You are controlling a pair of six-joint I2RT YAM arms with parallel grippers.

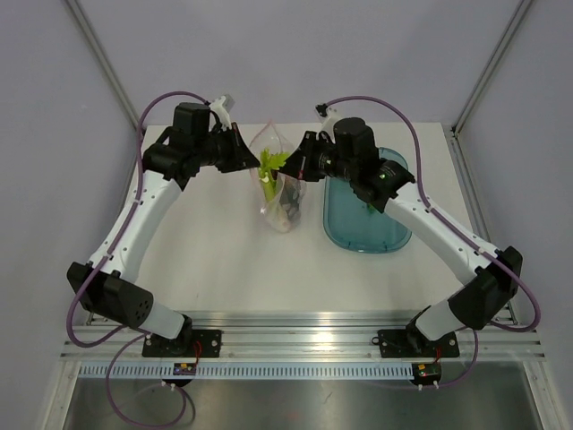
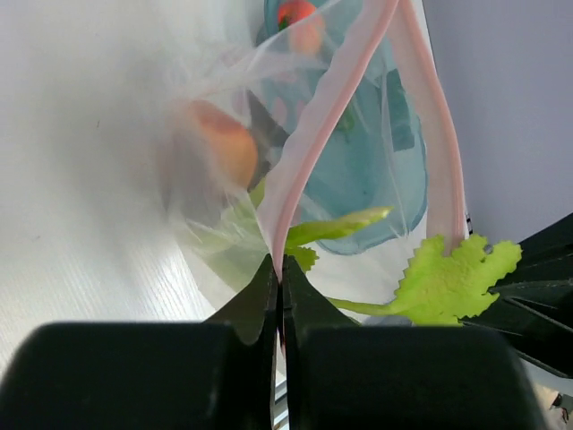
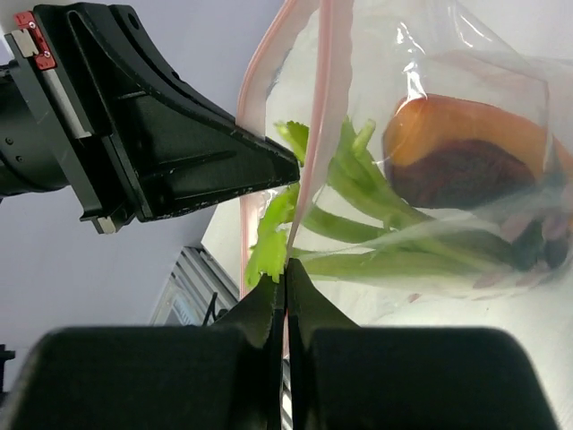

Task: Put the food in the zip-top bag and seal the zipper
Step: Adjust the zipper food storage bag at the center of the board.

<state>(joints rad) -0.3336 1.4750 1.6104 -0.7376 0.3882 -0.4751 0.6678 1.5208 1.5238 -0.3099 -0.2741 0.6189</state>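
The clear zip-top bag [image 1: 279, 193] hangs between my two grippers above the table's middle. My left gripper [image 1: 253, 159] is shut on the pinkish-red zipper [image 2: 315, 134] on one side of the mouth; it also shows in the left wrist view [image 2: 279, 269]. My right gripper [image 1: 294, 168] is shut on the zipper [image 3: 315, 134] on the other side, also seen in the right wrist view [image 3: 286, 271]. Light green stalks [image 1: 271, 166] poke out of the open mouth [image 3: 376, 228]. The orange-and-red wedge [image 3: 470, 148] and the round orange peach [image 2: 224, 148] lie inside the bag.
The teal oblong tray [image 1: 363, 210] lies on the table right of the bag, under my right arm, with a small green piece in it. A red-and-orange piece [image 2: 298, 22] shows through the bag. Grey walls stand behind and at both sides.
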